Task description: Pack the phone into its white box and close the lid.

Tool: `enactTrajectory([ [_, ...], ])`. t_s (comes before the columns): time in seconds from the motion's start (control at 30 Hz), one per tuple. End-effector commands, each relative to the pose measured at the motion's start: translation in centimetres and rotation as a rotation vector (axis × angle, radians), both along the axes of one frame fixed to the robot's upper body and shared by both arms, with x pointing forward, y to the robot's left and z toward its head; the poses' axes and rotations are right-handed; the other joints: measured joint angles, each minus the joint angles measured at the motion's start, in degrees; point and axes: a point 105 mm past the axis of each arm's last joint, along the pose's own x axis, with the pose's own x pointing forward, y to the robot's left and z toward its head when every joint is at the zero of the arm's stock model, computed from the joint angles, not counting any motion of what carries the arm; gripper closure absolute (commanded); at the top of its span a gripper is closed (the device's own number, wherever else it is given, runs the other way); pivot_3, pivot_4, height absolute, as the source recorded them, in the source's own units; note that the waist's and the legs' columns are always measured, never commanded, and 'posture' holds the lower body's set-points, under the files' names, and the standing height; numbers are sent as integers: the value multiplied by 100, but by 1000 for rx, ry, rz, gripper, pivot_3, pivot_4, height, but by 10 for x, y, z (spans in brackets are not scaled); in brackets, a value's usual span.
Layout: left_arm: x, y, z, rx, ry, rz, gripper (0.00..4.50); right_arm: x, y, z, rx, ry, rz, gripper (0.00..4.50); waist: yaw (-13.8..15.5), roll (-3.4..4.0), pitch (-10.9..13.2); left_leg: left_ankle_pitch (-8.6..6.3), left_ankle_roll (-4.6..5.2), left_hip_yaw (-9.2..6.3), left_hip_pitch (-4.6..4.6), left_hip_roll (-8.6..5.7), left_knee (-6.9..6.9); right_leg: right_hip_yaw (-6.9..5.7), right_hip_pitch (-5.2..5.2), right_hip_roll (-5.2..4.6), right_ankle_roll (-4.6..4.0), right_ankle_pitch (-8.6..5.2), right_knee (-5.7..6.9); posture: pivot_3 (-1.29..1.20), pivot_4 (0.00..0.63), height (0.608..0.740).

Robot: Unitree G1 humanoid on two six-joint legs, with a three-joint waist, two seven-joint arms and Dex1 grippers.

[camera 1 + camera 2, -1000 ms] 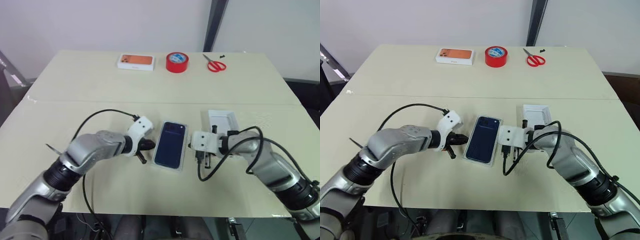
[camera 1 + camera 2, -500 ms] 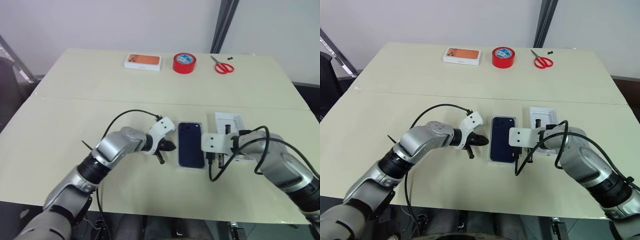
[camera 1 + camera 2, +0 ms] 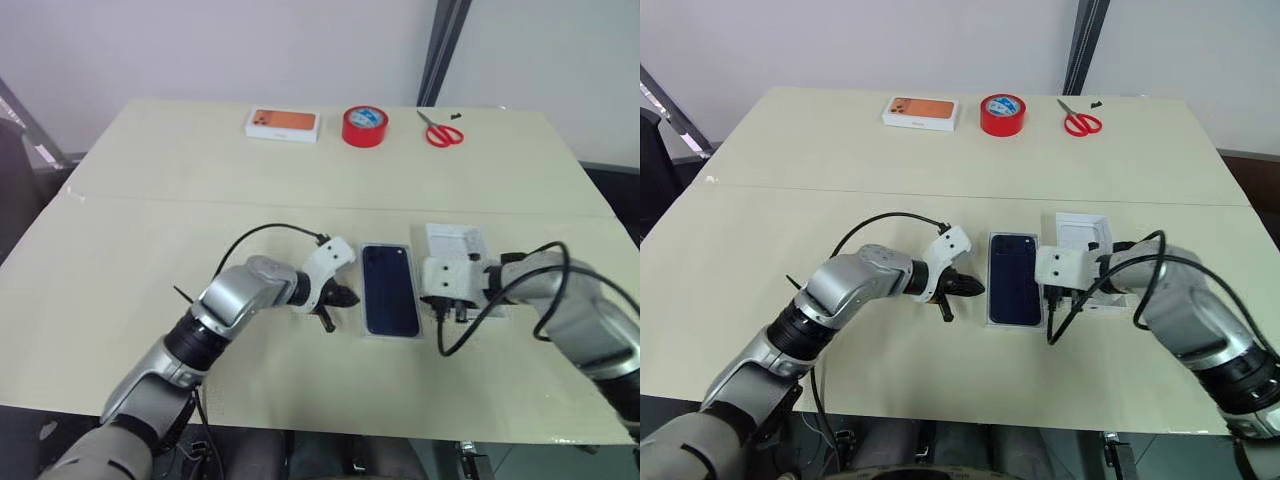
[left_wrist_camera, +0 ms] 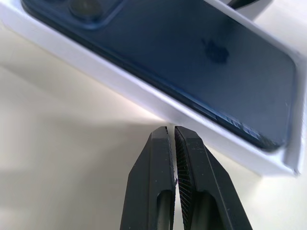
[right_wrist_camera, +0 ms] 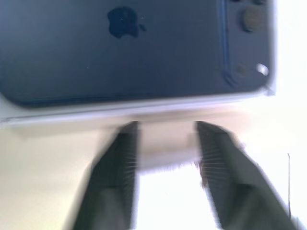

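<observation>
Phone [image 3: 1014, 290] lies in white box [image 3: 992, 318], long axis twelve-to-six; lid [image 3: 1083, 234] at three o'clock, nearer right hand [image 5: 165, 158], fingers apart; left hand [image 4: 173, 139] closed, empty.

right jaws blurred, phone [image 5: 144, 48] edge-cropped

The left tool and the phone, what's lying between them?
Only the rim of the white box, as the left wrist view shows; the left tool points at the phone inside.

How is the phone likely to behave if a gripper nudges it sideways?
The phone looks rigid and flat, so it probably slides instead of tipping. Its glossy back suggests slippery contact. Lying inside the white box, it would likely push against the rim and drag the light tray along.
</observation>
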Motion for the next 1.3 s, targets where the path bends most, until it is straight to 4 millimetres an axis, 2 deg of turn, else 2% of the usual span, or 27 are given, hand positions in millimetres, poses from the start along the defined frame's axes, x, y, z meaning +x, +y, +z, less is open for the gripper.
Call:
enactTrajectory([
  [0.03,7,17,16,-43,-66,43,4253,3,-8,27,145,-31,-113,1213,-9,1,0,0,0,0,2,0,0,0,0,0,0,0,4,0,150,740],
  [0.1,11,24,24,-77,-132,52,4253,6,-9,28,272,23,-234,1213,-20,1,0,0,0,0,4,0,-1,1,0,0,0,0,6,0,150,740],
  [0.2,4,27,44,-134,-310,-49,4253,19,-14,18,424,101,-509,1213,-48,2,-1,0,-1,1,4,4,0,3,-2,-1,-1,1,10,0,150,740],
  [0.3,-8,28,51,-160,-390,-140,4253,18,-10,5,461,192,-663,1213,-43,5,-2,3,-5,2,0,4,-3,3,-8,-5,-2,1,11,0,150,740],
  [0.43,-19,28,58,-232,-431,-206,4253,18,-12,-7,445,223,-801,1213,21,6,-2,1,-3,4,-7,0,-4,3,-10,-13,-3,1,1,0,150,740],
  [0.67,-26,31,53,-249,-441,-228,4253,19,-10,-17,464,223,-878,1213,2,7,-2,0,-1,4,-12,-1,-4,2,-15,-10,-2,1,2,0,150,740],
  [0.77,-26,32,51,-248,-436,-217,4253,21,-13,-20,490,211,-926,2053,-25,7,-3,0,0,4,-10,-1,-4,2,-15,-6,-2,1,9,0,150,740],
  [0.83,-26,32,51,-257,-435,-204,4253,23,-15,-20,511,200,-951,3048,-29,7,-3,0,0,4,-10,-1,-4,2,-15,-5,-2,1,11,0,150,740],
  [0.93,-23,34,51,-262,-433,-179,4253,28,-15,-12,546,169,-963,4451,-29,7,-3,0,0,4,-10,-1,-4,2,-15,-5,-2,1,11,0,150,740],
  [1.03,-21,37,51,-273,-427,-151,4253,33,-16,1,586,139,-959,4451,-63,7,-2,0,0,4,-10,-1,-3,1,-15,-3,-2,1,13,0,150,740],
  [1.1,-17,43,55,-303,-422,-100,4253,40,-10,22,665,113,-917,4451,-120,8,-2,0,0,4,-9,-1,-4,2,-16,-3,-2,1,17,0,150,740],
  [1.2,-3,57,61,-334,-439,14,4253,46,11,57,847,118,-789,4451,-159,13,1,0,0,5,-4,1,-3,5,-19,-1,-2,1,30,0,150,740],
  [1.3,23,77,66,-343,-474,196,4253,41,51,80,1122,281,-557,4451,-149,13,1,0,0,4,5,8,-4,4,-17,9,-2,1,41,0,150,740],
])
